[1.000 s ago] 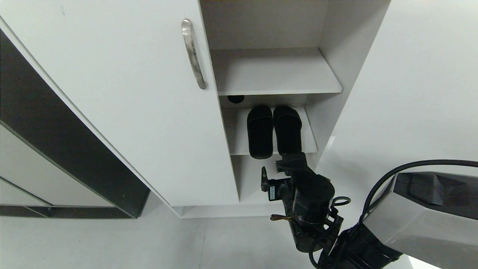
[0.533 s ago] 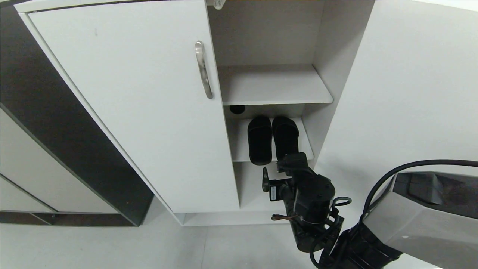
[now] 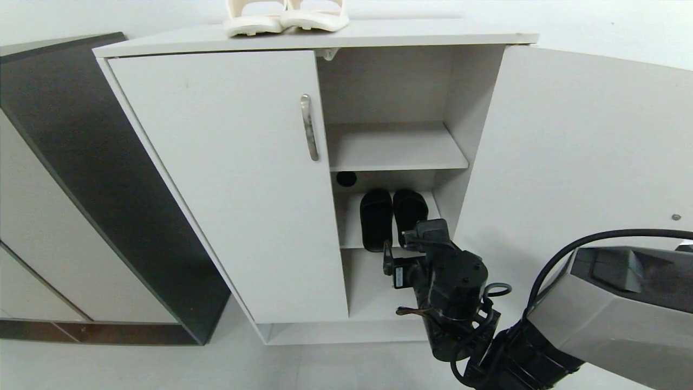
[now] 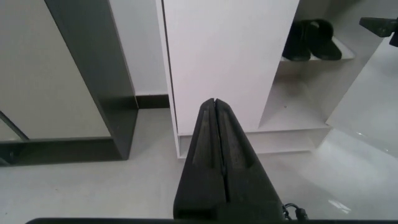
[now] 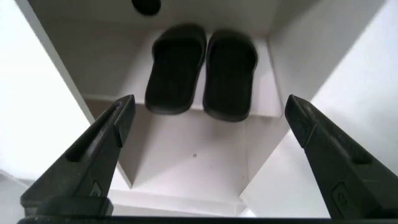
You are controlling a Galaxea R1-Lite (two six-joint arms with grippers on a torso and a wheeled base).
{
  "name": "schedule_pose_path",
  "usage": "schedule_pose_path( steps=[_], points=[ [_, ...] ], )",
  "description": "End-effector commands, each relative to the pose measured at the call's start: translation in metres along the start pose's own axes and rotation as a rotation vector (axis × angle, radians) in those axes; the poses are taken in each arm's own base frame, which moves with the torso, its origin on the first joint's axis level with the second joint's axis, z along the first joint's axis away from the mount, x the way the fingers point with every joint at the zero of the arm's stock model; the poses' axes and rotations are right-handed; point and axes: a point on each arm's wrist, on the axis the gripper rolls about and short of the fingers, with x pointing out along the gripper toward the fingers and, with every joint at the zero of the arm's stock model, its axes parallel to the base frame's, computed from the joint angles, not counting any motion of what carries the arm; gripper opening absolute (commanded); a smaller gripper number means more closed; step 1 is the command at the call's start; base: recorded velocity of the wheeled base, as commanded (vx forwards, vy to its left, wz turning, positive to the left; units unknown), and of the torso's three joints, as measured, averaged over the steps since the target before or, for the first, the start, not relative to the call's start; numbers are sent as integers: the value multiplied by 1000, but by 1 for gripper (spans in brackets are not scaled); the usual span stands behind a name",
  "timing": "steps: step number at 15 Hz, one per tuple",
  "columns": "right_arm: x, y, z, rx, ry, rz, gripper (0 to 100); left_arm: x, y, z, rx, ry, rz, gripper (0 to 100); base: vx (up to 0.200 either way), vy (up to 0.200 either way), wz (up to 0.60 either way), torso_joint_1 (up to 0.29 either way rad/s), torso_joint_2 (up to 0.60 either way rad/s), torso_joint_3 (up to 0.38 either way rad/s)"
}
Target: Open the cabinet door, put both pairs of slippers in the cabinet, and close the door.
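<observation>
– Black slippers [image 3: 392,216]: position?
– Side by side on middle shelf [image 3: 349,230] of cabinet [image 3: 379,39]. Right door [image 3: 568,162] swung open.
– White slippers [image 3: 287,16]?
– On the cabinet top.
– Claws?
– Right gripper [image 5: 209,102] spread wide, empty, just before the black pair. Left gripper [image 4: 214,143] clenched on nothing, above floor [image 4: 93,186].
</observation>
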Motion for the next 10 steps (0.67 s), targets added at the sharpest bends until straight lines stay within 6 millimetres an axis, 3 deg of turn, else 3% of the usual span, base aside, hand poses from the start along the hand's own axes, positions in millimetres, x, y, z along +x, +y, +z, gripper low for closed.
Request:
schedule_pose_path(
  steps=[1, 5, 10],
  points=[
    [1, 0, -1, -3, 2, -2, 100, 0, 0, 0, 0, 0, 1, 0, 0, 0, 0, -2, 2, 198],
    [3, -2, -3, -7, 7, -7, 100, 0, 0, 0, 0, 0, 2, 0, 0, 0, 0, 2, -1, 201],
    [5, -4, -6, -6, 10, 4, 100, 0, 0, 0, 0, 0, 2, 0, 0, 0, 0, 1, 0, 20]
  ],
)
